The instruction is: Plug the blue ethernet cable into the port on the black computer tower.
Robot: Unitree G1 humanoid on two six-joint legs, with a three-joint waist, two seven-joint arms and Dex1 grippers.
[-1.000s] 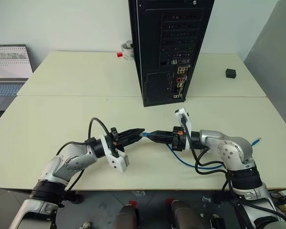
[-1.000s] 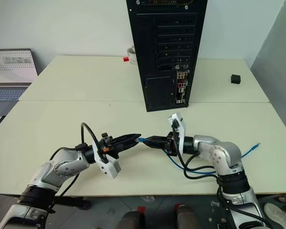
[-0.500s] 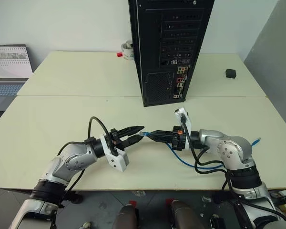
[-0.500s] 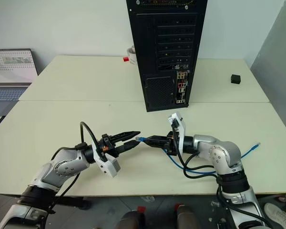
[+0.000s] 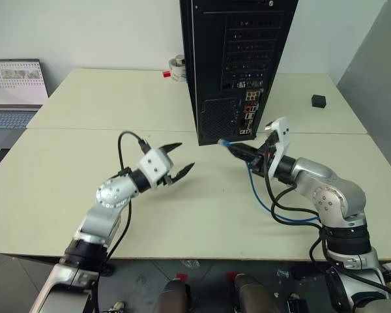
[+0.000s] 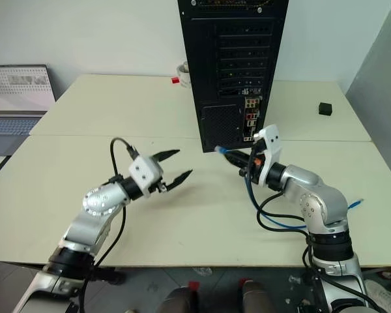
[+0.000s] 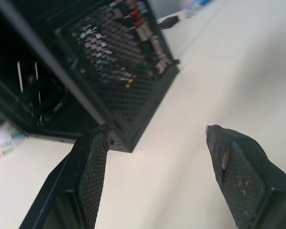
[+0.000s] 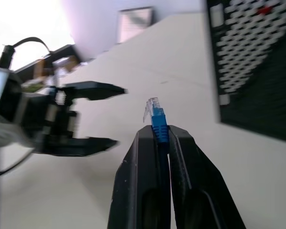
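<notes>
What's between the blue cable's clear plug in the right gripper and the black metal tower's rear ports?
Nothing: a bare gap of air over cream table separates the plug from the tower, seen in both eye views.

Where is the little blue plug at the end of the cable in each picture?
Left eye view: the blue plug pokes out of the shut right gripper, just in front of the black computer tower's base.
Right eye view: same spot, plug beside the tower's bottom corner.
Left wrist view: no plug here, just the tower's mesh vent.
Right wrist view: plug sticks up mid-picture between the black fingers.
Shared landmark: the tower's mesh vent grille.
</notes>
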